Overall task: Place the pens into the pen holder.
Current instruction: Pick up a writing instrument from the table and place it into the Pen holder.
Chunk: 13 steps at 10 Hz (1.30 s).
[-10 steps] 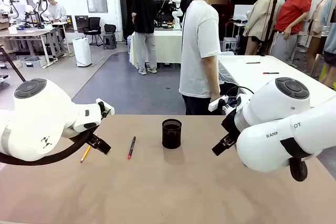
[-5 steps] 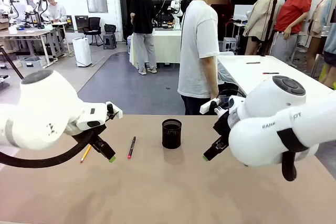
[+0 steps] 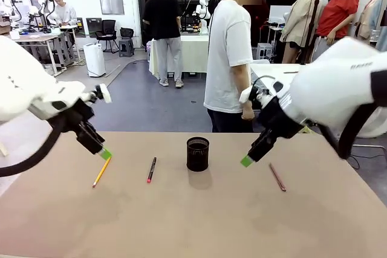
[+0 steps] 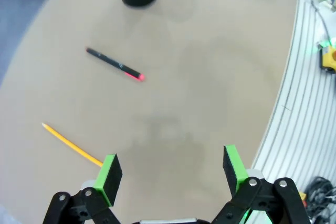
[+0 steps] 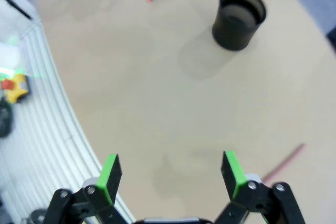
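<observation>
- A small black mesh pen holder [image 3: 198,153] with a solid rim stood upright and empty near the middle of the tan worktop [image 3: 193,228], toward its far edge.
- Three pens lay flat on the worktop, all outside the cup. A black pen with a red tip [image 3: 151,170] lay to the holder's left and a yellow-orange pencil [image 3: 101,172] farther left. A thin reddish-brown pen [image 3: 277,177] lay to the holder's right.
- The left fingers [image 3: 106,153] were spread wide and empty, with bare worktop between the green pads.
- They hung over the pencil's far end. In the left wrist view, one end of the pencil ran out of sight just behind one pad, while the black pen and the holder lay well ahead.
- The right fingers [image 3: 247,161] were likewise released and held nothing.
- They hung between the holder and the reddish-brown pen, apart from both. In the right wrist view that pen showed just outside one pad, and the holder stood well beyond.
- A person in a white T-shirt [image 3: 228,52] stood at the far side of the worktop, behind the holder.
</observation>
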Each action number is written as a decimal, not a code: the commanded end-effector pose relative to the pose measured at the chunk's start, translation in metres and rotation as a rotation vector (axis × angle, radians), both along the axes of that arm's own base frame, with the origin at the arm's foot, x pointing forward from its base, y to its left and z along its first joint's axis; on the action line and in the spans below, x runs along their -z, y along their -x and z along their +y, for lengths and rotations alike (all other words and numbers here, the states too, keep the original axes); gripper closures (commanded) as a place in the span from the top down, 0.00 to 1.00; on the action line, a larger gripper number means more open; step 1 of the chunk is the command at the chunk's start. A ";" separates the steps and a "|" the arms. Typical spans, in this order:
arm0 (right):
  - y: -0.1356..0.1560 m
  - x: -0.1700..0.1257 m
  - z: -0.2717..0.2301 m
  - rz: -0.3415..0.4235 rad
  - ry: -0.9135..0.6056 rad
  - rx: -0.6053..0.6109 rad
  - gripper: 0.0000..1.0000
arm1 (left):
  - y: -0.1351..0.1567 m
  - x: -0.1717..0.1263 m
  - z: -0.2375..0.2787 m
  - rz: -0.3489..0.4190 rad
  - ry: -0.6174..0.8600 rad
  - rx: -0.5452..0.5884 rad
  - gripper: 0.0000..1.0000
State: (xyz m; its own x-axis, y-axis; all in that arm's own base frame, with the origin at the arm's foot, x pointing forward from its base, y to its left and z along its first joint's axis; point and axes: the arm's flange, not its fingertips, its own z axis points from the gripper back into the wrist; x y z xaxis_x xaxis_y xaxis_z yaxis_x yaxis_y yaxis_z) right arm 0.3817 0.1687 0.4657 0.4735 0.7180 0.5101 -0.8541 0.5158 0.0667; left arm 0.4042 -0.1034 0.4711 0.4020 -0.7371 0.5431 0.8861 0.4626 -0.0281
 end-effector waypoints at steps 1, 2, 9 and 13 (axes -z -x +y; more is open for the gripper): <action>-0.019 -0.029 -0.026 -0.043 -0.019 -0.165 1.00 | -0.010 -0.001 0.023 -0.098 0.104 0.116 1.00; -0.029 -0.043 -0.042 -0.036 -0.018 -0.231 1.00 | -0.016 -0.003 0.033 -0.121 0.131 0.152 1.00; -0.049 -0.086 -0.113 -0.025 -0.070 -0.339 1.00 | -0.028 -0.011 0.054 -0.194 0.107 0.300 1.00; -0.049 -0.086 -0.113 -0.025 -0.070 -0.339 1.00 | -0.030 -0.010 0.053 -0.180 0.089 0.281 1.00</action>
